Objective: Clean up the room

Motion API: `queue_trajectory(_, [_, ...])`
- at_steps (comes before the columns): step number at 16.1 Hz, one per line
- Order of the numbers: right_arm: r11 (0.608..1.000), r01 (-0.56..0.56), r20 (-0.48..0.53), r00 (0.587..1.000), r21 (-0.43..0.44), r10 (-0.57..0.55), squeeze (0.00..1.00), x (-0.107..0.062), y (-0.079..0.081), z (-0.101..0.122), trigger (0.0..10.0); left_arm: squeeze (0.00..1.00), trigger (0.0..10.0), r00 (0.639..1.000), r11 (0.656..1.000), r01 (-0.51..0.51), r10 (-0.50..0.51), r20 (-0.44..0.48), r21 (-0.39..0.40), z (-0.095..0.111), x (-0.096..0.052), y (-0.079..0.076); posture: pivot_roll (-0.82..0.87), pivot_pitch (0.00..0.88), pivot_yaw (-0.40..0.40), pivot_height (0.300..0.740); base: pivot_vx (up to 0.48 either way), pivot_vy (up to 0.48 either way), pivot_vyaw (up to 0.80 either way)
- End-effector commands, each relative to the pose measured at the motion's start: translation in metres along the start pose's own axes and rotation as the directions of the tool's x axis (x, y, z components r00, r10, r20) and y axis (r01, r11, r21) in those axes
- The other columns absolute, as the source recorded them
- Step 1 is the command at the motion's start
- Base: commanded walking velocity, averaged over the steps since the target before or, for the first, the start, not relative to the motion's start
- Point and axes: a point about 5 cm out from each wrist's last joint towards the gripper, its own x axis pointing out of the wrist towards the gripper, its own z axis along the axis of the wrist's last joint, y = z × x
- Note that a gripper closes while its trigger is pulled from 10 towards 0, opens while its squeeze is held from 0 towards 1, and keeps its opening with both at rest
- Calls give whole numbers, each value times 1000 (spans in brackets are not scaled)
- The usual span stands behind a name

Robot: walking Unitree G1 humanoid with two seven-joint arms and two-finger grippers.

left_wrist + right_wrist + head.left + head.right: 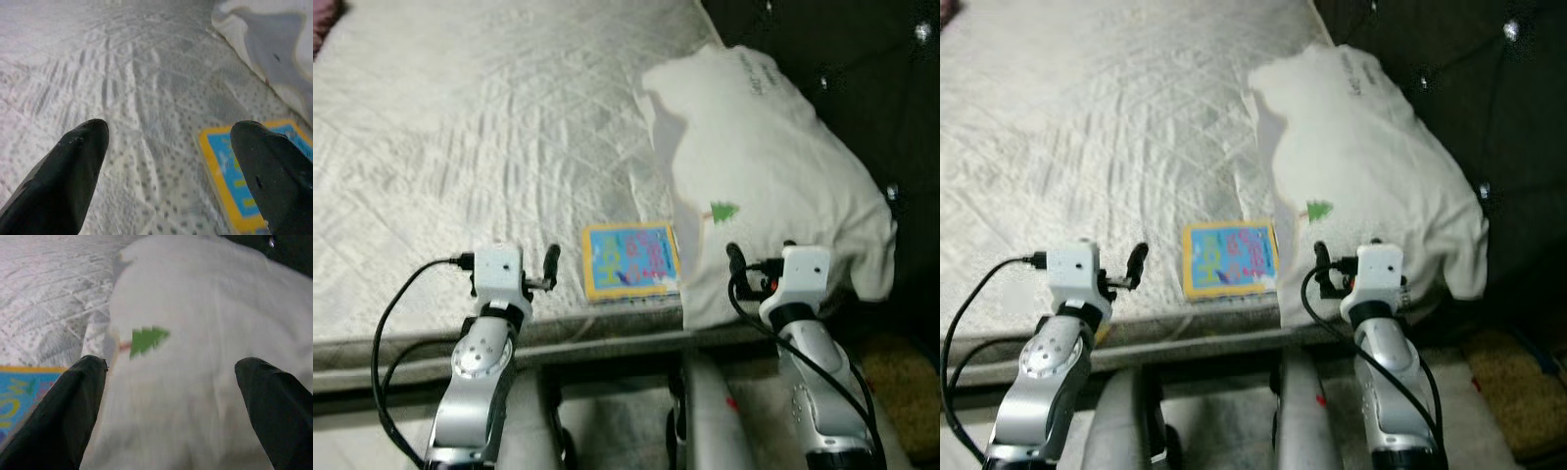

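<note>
White pillow lies straight ahead of the right gripper, jaws spread. Beside the pillow, the blue-and-yellow book sits nearer the left gripper, jaws spread too.

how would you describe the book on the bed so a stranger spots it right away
Look at the white quilted bed, at its near edge between the two robot arms. The book lies flat beside the white pillow; its yellow border and bright blue cover set it apart.

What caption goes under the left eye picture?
Both open grippers, left and right, hover over a bed with book and pillow.
</note>
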Motion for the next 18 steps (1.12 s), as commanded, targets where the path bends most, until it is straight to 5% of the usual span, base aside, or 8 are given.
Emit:
queue_trajectory(1, [1000,0,6,1000,2,0,0,0,-1,1,10000,0,10000,1000,1000,-1,2,-9,15,-2,-1,0,-21,88,20,686,0,0,0])
queue_trajectory(5, [1000,3,4,1000,-6,-3,0,0,-3,0,10000,0,10000,1000,1000,-9,9,-2,11,-1,0,0,-26,88,20,740,0,0,0])
queue_trajectory(18, [998,61,-55,997,-4,-61,0,-10,-11,-12,10000,0,10000,998,998,61,-61,-30,19,-9,1,-2,-25,85,15,740,0,0,-62])
